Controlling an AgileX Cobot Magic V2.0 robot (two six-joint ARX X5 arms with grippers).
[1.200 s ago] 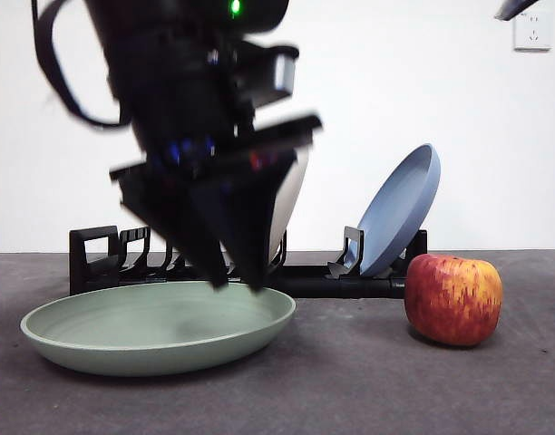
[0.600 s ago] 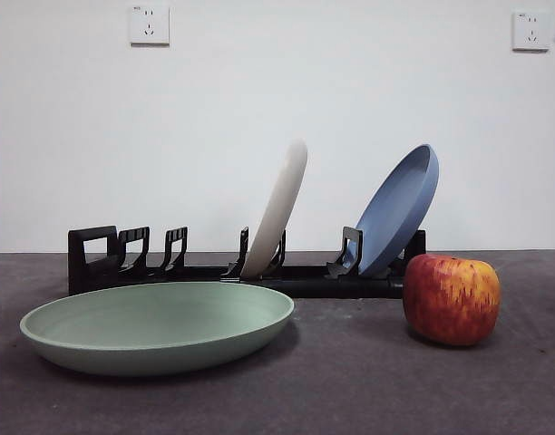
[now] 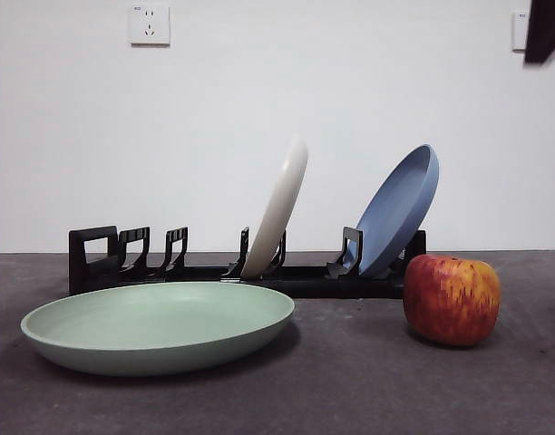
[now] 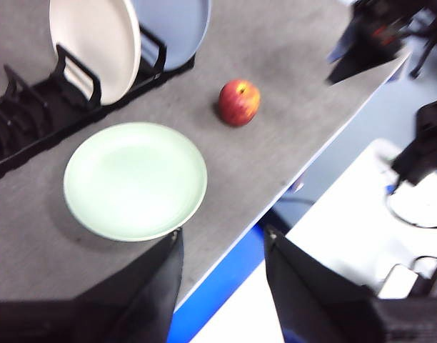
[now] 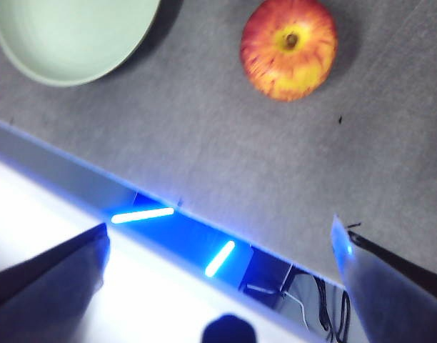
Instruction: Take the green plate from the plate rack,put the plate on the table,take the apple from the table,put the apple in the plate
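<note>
Nearest the front camera, the green plate (image 3: 160,324) lay flat on the bench (image 3: 368,390), right side up, nothing in it; to one side of it and well apart sat the apple (image 3: 452,299), upright on the bare bench, stem hollow up in the right wrist view (image 5: 290,48); neither hand touched plate or apple.

Behind both ran the plate rack (image 3: 123,263), low and black, square handle at the end beyond the green plate; several loop slots at that end stood vacant; a cream-white plate (image 3: 279,208) leaned on edge in a middle slot; a blue plate (image 3: 400,210) leaned in the end slot, just behind the apple.

Farther back, a white wall with two sockets (image 3: 149,24).

Left hand (image 4: 222,268): high above the bench edge, jaws apart, nothing between them; plate, apple and rack all lay below it in its own view.

Right hand (image 5: 218,279): also raised, over the bench edge near the apple, jaws spread wide, nothing held; in the front view a dark tip (image 3: 542,27) showed at a top corner; which arm, could not tell.
</note>
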